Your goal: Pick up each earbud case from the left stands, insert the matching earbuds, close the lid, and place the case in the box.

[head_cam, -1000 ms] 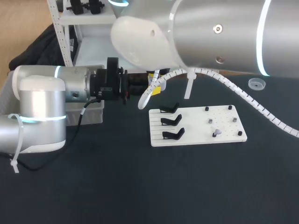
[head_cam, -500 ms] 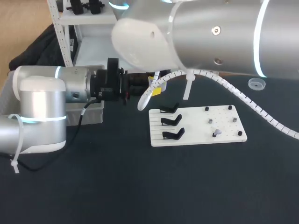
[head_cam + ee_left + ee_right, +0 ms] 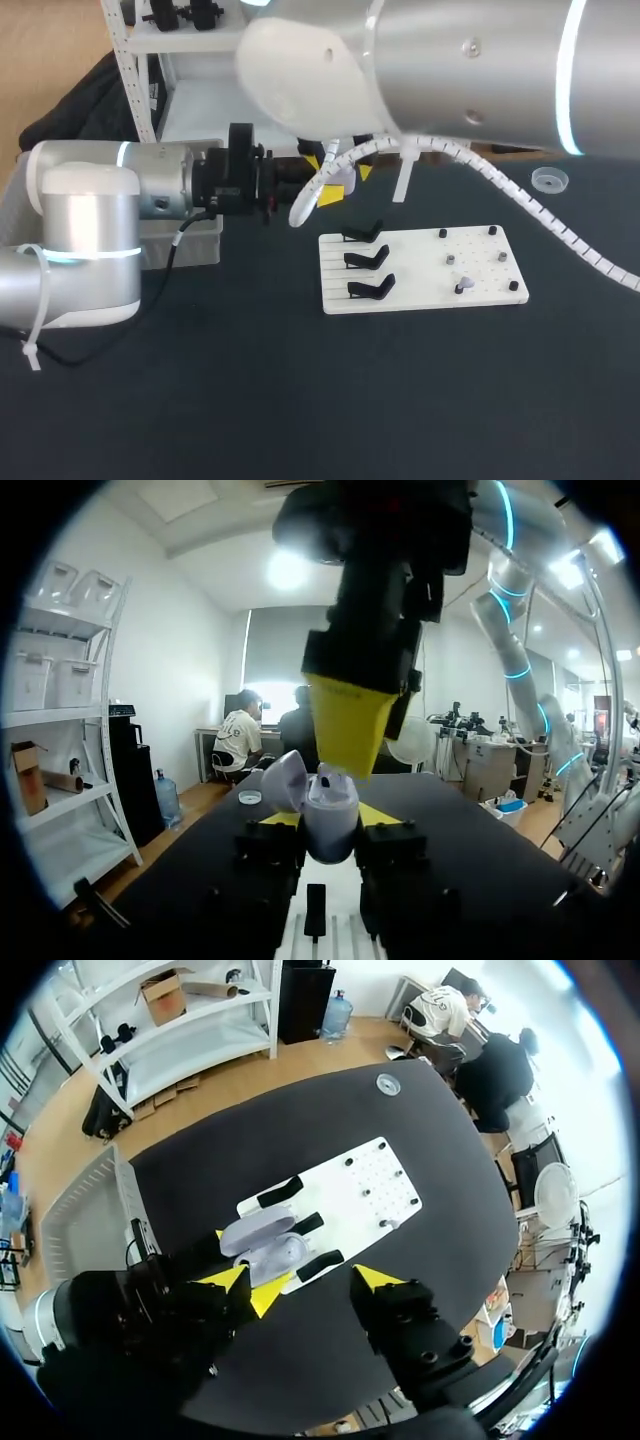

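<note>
My left gripper (image 3: 331, 828) is shut on a pale lavender earbud case (image 3: 331, 810), held upright above the table with its lid (image 3: 284, 780) open. Directly above the case hangs my right gripper (image 3: 308, 1282), open, its yellow fingertips (image 3: 376, 1278) wide apart with nothing between them. From the right wrist view the open case (image 3: 272, 1252) lies under the gripper. In the head view both grippers meet behind the white board (image 3: 478, 292); the left gripper (image 3: 284, 190) and right gripper (image 3: 344, 180) show, but the case is partly hidden. One white earbud (image 3: 461, 287) sits on the board.
Three black stands (image 3: 368, 260) stand bare on the board's left half, with small pegs on its right half. A grey box (image 3: 190, 243) sits behind my left arm. A small clear dish (image 3: 549, 180) lies at the far right.
My right gripper has opened, its yellow tips spreading apart above the case. The left arm and the case have stayed still.
</note>
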